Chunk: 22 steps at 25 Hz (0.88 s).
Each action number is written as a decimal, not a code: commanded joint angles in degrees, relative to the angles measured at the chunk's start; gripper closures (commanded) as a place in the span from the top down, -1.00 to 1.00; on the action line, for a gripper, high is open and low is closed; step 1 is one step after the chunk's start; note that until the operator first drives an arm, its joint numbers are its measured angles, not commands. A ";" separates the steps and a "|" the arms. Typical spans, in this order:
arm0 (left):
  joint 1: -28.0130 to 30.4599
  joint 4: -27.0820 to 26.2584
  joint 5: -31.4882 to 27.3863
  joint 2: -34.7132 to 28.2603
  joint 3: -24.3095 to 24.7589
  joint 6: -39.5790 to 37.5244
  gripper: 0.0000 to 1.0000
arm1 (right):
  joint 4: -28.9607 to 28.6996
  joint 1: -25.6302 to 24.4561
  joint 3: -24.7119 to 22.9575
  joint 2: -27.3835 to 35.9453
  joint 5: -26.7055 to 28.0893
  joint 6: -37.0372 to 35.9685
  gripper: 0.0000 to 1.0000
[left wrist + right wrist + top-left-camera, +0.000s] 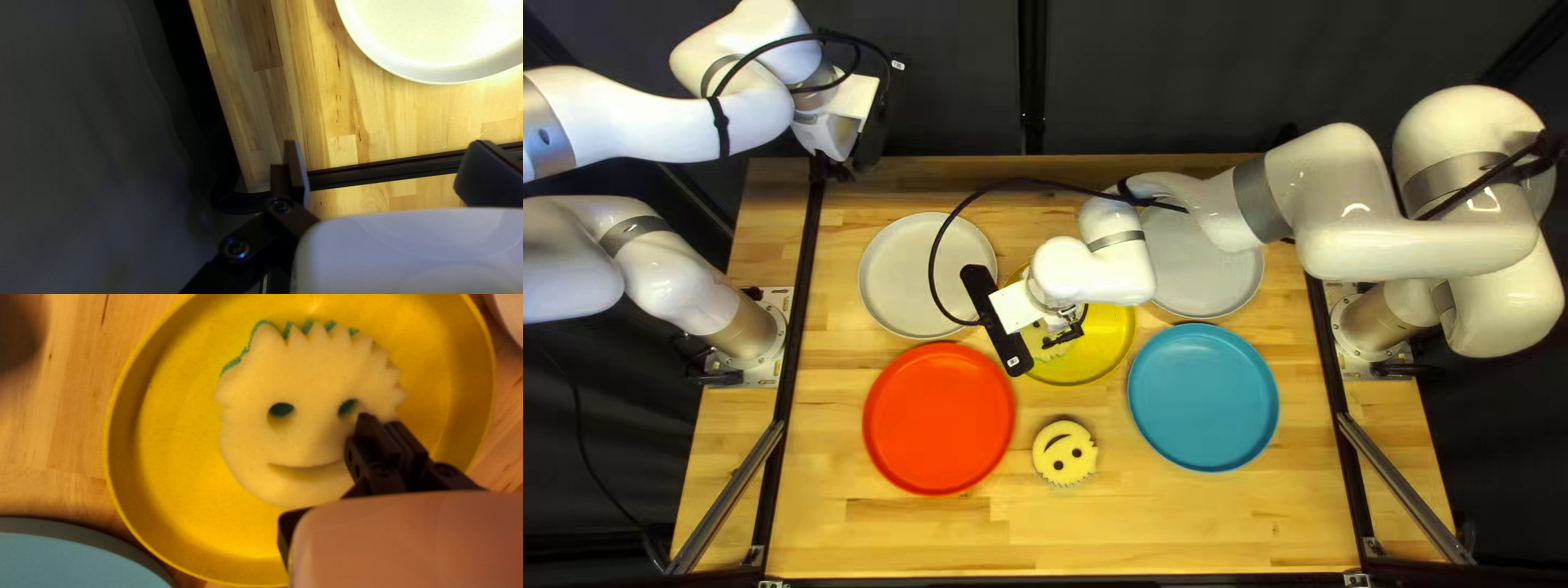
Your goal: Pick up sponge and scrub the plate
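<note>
The right end effector [1056, 340], near the middle of the top left view, has its fingers closed together over the face of the sponge [294, 441] in the yellow plate [163, 446]; whether they touch it, I cannot tell. The left end effector [837, 168], at that view's upper left, is open, fingers wide apart. A second sponge [1064, 453] lies on the desk [1176, 534], lower centre, between the red plate [939, 418] and blue plate [1203, 397]

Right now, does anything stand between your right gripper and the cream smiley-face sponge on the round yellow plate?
Nothing visible does: my right gripper is over the sponge, which already lies inside the yellow plate.
</note>
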<state>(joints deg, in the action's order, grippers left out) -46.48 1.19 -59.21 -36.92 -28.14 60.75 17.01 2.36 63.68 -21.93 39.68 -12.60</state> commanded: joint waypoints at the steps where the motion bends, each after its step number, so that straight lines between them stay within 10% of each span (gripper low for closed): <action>1: 0.00 0.00 0.00 0.00 0.00 0.00 1.00 | 0.28 0.11 -3.26 2.06 -0.36 0.43 -1.00; 9: 0.00 0.00 0.00 0.00 0.00 0.00 1.00 | 1.36 -0.40 -4.28 3.19 -0.45 1.75 -1.00; 22: 0.00 0.00 0.00 0.00 0.00 0.00 1.00 | -0.31 -2.66 7.87 -5.12 -0.19 1.07 -1.00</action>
<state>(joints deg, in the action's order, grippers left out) -46.48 1.19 -59.21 -36.92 -28.14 60.75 17.21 0.31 69.99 -26.03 39.18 -10.80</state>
